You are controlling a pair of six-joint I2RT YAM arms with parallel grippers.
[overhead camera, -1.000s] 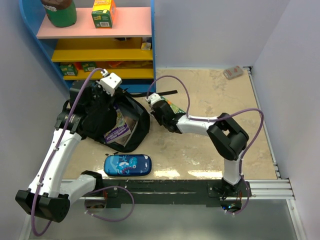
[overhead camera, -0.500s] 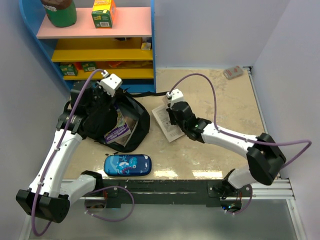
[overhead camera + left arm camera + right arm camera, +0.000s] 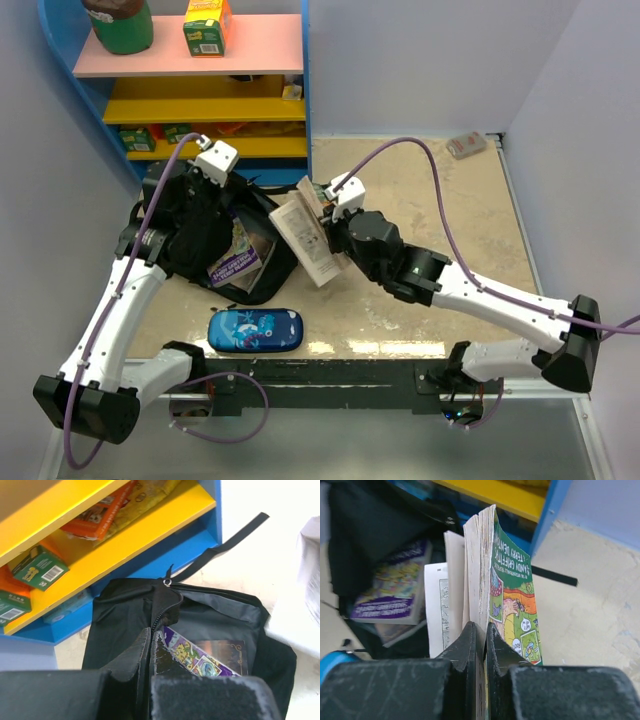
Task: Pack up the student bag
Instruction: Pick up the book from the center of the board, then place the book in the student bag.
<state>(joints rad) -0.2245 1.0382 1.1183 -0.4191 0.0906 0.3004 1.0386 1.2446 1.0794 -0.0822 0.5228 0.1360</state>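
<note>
The black student bag (image 3: 190,235) lies at the left with its zip mouth open; it also shows in the left wrist view (image 3: 220,610) and the right wrist view (image 3: 365,525). A purple book (image 3: 235,262) lies inside it (image 3: 200,657). My left gripper (image 3: 203,195) is shut on the bag's zip edge (image 3: 150,640) and holds it up. My right gripper (image 3: 335,225) is shut on a green comic paperback (image 3: 512,585), held on edge off the table at the bag's right rim (image 3: 308,240). A blue pencil case (image 3: 255,329) lies in front of the bag.
A blue and yellow shelf unit (image 3: 215,105) with boxes stands right behind the bag. A black bag strap (image 3: 225,542) trails over the table toward the right. A small white and red object (image 3: 466,145) lies at the far right corner.
My right gripper has lifted the paperback off the table, turned it on edge and brought it left to the bag's rim. The left gripper has stayed shut on the bag's edge.
</note>
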